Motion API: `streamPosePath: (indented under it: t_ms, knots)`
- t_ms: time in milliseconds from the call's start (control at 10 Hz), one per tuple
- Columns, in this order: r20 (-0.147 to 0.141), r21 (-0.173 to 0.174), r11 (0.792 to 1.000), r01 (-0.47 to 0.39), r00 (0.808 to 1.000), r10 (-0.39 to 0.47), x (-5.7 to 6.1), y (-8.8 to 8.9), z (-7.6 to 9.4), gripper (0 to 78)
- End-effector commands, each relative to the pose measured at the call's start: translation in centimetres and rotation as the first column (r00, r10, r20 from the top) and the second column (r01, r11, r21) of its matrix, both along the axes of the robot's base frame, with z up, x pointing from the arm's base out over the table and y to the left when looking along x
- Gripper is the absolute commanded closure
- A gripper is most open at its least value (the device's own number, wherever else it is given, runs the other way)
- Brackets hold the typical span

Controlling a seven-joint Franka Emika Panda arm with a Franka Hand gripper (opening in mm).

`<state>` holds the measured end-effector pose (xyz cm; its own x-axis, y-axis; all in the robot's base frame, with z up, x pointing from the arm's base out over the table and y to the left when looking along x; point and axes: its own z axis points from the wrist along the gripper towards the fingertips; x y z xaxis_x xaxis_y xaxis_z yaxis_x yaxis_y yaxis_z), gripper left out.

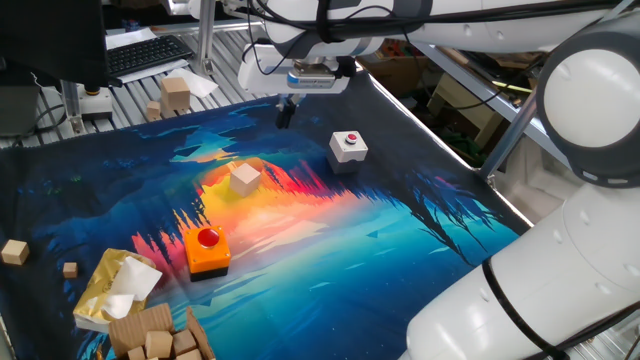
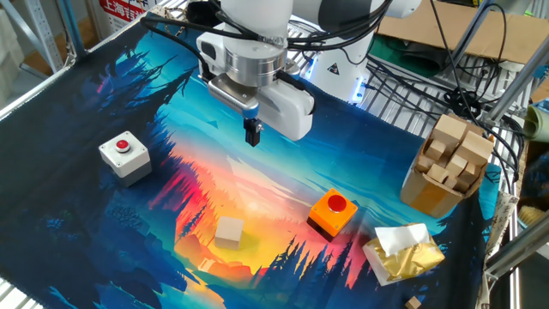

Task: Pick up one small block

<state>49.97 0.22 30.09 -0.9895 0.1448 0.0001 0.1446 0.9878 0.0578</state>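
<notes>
The small block [image 1: 244, 178] is a plain pale beige cube. It lies on the orange part of the printed mat, and it also shows in the other fixed view [image 2: 229, 232]. My gripper [image 1: 286, 115] hangs above the mat at the far side, well apart from the block. In the other fixed view the gripper [image 2: 252, 135] points down with its fingers together and nothing between them. The block stands free, with nothing touching it.
A white button box [image 1: 348, 146] stands right of the block and an orange button box [image 1: 207, 251] in front of it. A yellow packet [image 1: 116, 290], a cardboard box of wooden blocks [image 2: 446, 163], a taller tan block [image 1: 175, 97] and tiny tan cubes [image 1: 14, 252] sit around the edges.
</notes>
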Motion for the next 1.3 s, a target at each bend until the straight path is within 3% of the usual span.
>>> streamPosePath:
  t_ms: [100, 1300]
  knots:
    - [0.003, 0.004, 1.000, 0.001, 1.000, -0.001, 0.07, 0.03, 0.17, 77.6]
    - [-0.005, 0.013, 1.000, 0.012, 1.000, -0.012, 0.21, 0.70, 0.93, 77.6]
